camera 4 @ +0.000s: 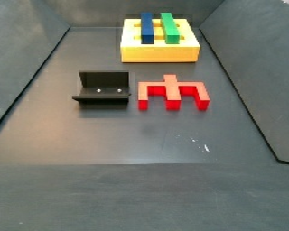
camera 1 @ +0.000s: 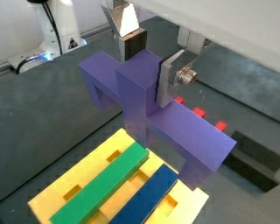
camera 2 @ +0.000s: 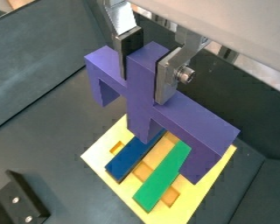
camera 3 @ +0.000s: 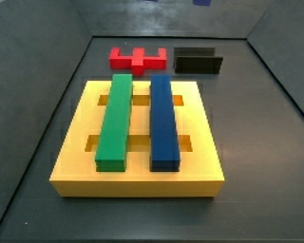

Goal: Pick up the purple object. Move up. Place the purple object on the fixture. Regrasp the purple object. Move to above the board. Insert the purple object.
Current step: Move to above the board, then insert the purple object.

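The gripper (camera 1: 150,63) shows only in the wrist views, pinching the purple object (camera 1: 154,109) by its central rib, one silver finger (camera 2: 166,77) flat against each side. The piece hangs in the air above the board (camera 2: 108,149), whose green bar (camera 1: 101,188) and blue bar (camera 1: 149,197) lie side by side below it (neither side view catches the gripper, and only one catches a bit of its load, at the top edge). On the dark tabletop (camera 4: 159,135), beyond the board's far end, the red notched block (camera 3: 137,59) and the black fixture (camera 3: 199,61) sit near each other, the fixture empty.
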Controlling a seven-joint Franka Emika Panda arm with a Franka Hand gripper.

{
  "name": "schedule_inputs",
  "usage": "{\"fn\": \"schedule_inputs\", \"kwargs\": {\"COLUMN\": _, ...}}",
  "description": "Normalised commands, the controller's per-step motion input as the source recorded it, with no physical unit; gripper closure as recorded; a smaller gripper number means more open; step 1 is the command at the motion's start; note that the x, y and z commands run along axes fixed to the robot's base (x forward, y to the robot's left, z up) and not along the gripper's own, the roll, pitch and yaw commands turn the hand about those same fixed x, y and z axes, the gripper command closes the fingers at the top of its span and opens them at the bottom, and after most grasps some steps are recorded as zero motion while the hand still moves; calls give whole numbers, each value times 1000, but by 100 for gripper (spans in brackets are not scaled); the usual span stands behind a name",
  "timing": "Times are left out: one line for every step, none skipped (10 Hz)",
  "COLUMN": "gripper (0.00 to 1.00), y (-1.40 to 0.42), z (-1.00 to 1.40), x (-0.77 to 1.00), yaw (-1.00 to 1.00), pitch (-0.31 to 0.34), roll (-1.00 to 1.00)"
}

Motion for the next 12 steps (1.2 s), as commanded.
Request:
{"fn": "schedule_inputs", "kwargs": {"gripper": 100, "y": 13, "z": 2, "x": -34, "yaw": -10, "pitch": -31, "roll": -204}}
{"fn": "schedule_inputs", "kwargs": {"gripper": 100, "y": -54, "z": -20, "x": 20, "yaw": 0, "pitch": 0, "roll": 0}}
{"fn": "schedule_inputs", "kwargs": {"gripper": 100, "y": 0, "z": -160, "x": 203, "yaw": -129, "pitch": -34, "roll": -127}}
{"fn": "schedule_inputs", "kwargs": {"gripper": 100, "y": -337, "z": -657, "x": 189, "yaw": 0, "pitch": -164, "roll": -171}}
{"fn": "schedule_inputs", "kwargs": {"gripper": 100, "y": -626, "z": -694, "x": 109, "yaw": 363, "pitch": 0, "roll": -91}}
{"fn": "schedule_inputs", "kwargs": {"gripper": 100, "y": -480, "z": -726, "x": 114, "yaw": 511, "pitch": 0, "roll": -79}}
{"fn": "schedule_inputs", "kwargs": {"gripper": 100, "y": -523, "z": -637, "x": 29, "yaw": 471, "pitch": 3, "roll": -74}}
{"fn": "schedule_inputs", "kwargs": {"gripper": 100, "y": -497, "z": -580, "x": 0, "yaw": 440, "pitch": 0, "roll": -74}}
{"fn": "schedule_inputs", "kwargs": {"gripper": 100, "y": -143, "z": -549, "x": -243, "yaw": 123, "pitch": -147, "roll": -129}}
{"fn": "schedule_inputs", "kwargs": {"gripper": 100, "y": -29, "z": -469, "x": -249, "yaw": 0, "pitch": -147, "roll": -163}}
{"fn": "schedule_inputs", "kwargs": {"gripper": 100, "y": 0, "z": -389, "x": -226, "yaw": -43, "pitch": -121, "roll": -146}}
{"fn": "schedule_inputs", "kwargs": {"gripper": 100, "y": 9, "z": -177, "x": -169, "yaw": 0, "pitch": -116, "roll": -86}}
